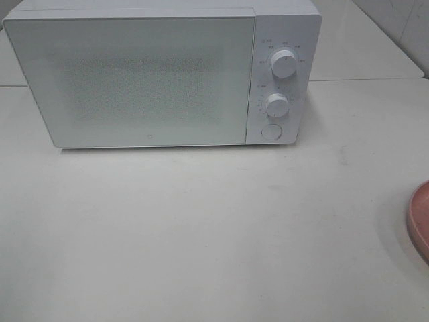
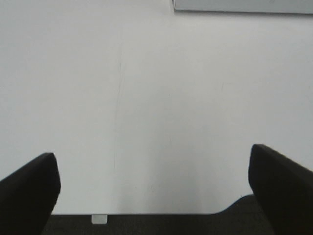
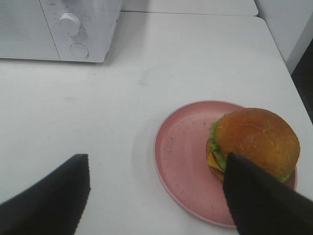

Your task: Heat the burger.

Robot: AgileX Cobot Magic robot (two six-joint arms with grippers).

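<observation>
While the white microwave sits with its door closed at twelve o'clock on the tabletop, the burger rests on the pink plate out at three o'clock, just beyond the right pincer, which is spread and empty. The left pincer, released too, hangs over bare tabletop, so the right arm is much nearer.

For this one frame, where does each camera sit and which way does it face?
Exterior high: mounted high in front of the closed microwave, looking down at the table; only the pink plate edge shows, no arm.
Left wrist: on the left arm, looking over bare table toward the microwave's base; left gripper open, empty.
Right wrist: on the right arm, looking down at the burger on the plate; right gripper open above it.
Shared: the microwave appears in all three, the plate in exterior and right wrist.
</observation>
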